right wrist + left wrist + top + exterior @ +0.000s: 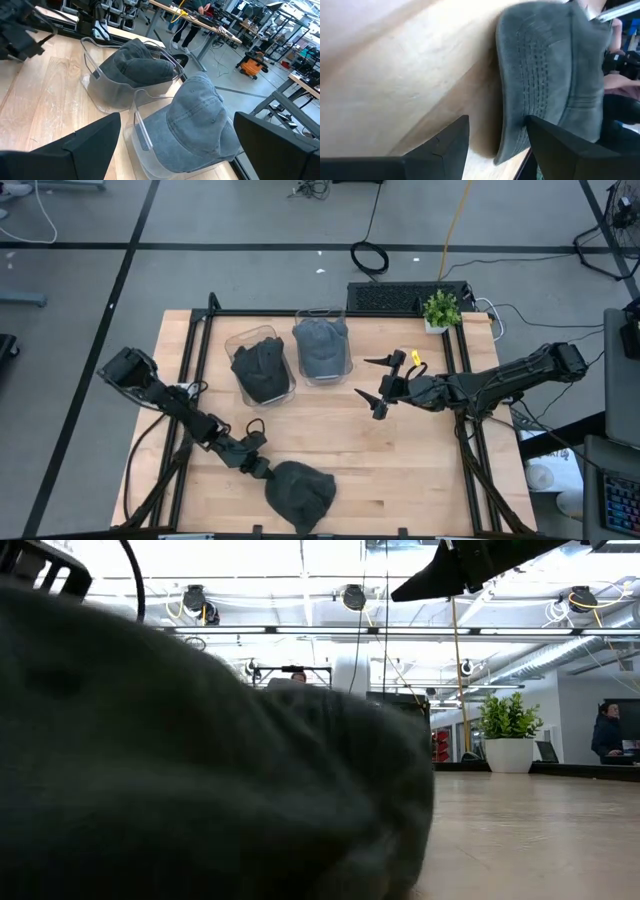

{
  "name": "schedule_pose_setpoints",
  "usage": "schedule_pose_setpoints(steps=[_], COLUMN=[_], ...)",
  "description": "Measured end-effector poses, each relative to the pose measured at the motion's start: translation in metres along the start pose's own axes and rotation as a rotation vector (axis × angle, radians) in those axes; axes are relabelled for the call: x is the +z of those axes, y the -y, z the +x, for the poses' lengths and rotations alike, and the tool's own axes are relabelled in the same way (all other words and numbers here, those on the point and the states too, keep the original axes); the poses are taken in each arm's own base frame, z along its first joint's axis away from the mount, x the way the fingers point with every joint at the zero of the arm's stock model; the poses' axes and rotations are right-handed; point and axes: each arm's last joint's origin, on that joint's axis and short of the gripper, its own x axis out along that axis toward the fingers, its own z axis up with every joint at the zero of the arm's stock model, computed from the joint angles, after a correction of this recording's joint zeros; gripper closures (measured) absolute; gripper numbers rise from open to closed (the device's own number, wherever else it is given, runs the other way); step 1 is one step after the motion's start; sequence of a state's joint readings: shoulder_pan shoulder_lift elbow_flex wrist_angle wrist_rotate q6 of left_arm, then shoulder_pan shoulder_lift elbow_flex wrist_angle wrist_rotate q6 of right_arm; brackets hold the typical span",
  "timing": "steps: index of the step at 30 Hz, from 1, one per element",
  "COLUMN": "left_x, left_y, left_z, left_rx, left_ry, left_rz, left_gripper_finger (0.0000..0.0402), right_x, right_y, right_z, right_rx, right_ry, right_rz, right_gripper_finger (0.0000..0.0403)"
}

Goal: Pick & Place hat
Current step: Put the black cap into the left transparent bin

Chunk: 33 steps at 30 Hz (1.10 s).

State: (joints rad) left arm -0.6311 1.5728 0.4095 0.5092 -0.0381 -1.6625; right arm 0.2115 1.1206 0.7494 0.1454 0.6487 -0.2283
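At the table's (400,470) near edge, about six o'clock, a dark grey hat (300,495) lies flat on the wood. The left gripper (258,467) sits low just beside it at its ten o'clock side; its jaws stand apart, one finger (437,150) on bare wood and the other finger (560,145) over the hat's brim, not clamped on it. Farther back, around twelve o'clock, two clear bins stand side by side: the left bin (238,340) holds a dark hat (262,370), the right bin (322,314) a blue-grey hat (322,345). The right gripper (380,385) hovers at about two o'clock, near the right bin, jaws spread wide and holding nothing. A small potted plant (440,310) stands at the far right corner.
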Motion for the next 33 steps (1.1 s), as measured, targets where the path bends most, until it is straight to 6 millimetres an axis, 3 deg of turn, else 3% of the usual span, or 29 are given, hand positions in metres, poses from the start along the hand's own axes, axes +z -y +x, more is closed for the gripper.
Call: schedule_pose_setpoints(steps=[7,19,23,29,33], left_x=[-0.001,-0.003,-0.004,-0.004,-0.001], left_y=[0.007,0.024,0.028,0.030,0.039], left_z=[0.013,0.018,0.019,0.019,0.017], left_rx=[-0.165,-0.227,-0.230,-0.241,-0.330], left_ry=[-0.021,-0.013,-0.022,-0.027,-0.003], left_rz=[0.043,0.161,0.221,0.247,0.273], left_gripper_finger=[0.0195,0.0200,0.0250,0.0379,0.0386], right_x=[0.000,0.000,0.000,0.000,0.000], right_y=[0.000,0.000,0.000,0.000,0.000], right_z=[0.000,0.000,0.000,0.000,0.000], right_rx=[0.000,0.000,0.000,0.000,0.000], right_ry=[0.000,0.000,0.000,0.000,0.000], right_rz=[0.000,0.005,0.005,0.005,0.005], right_gripper_finger=[0.0023,0.0023,0.0023,0.0023,0.0023])
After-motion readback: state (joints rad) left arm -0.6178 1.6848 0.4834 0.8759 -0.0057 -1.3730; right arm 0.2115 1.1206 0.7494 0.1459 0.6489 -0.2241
